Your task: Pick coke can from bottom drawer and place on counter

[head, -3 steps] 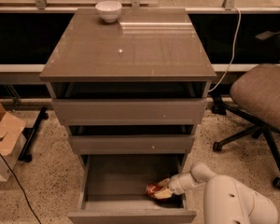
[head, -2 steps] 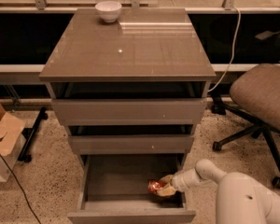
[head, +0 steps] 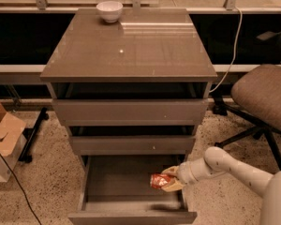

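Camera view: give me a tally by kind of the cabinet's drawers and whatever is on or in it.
Drawers: 3, with the bottom drawer pulled out.
Cans: 1, the coke can, held in the gripper inside the bottom drawer, on its right side.
Bowls: 1, the white bowl at the back of the counter.
Total: 5.

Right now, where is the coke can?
Camera view, low and right of centre: the coke can is held by the gripper at the right side of the open bottom drawer.
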Available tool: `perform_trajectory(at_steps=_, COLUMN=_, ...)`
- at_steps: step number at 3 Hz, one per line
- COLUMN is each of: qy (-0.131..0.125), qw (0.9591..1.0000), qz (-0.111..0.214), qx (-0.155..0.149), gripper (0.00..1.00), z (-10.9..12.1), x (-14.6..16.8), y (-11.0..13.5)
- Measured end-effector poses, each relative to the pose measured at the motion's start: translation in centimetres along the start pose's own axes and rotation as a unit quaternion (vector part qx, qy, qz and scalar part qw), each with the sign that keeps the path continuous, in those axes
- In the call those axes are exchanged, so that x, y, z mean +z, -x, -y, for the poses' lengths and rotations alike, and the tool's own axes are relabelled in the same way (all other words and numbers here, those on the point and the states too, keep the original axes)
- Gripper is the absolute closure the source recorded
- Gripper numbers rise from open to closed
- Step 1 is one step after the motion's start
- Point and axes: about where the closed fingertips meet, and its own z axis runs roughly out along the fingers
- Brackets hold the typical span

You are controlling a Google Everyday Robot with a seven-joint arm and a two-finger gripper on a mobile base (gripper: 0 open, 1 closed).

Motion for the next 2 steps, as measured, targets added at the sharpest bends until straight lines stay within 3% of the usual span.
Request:
perform_trajectory(at_steps=1, qy=0.033, qw=0.9968, qz=0.002, qx=-0.072, gripper=1.00, z=-4.4, x=-4.6, y=7.0)
perform_trajectory(at_steps=2, qy=0.051, qw=0.9852, qz=0.025, qx=-0.162, gripper=1.00, z=-7.3, x=-12.6, y=15.3)
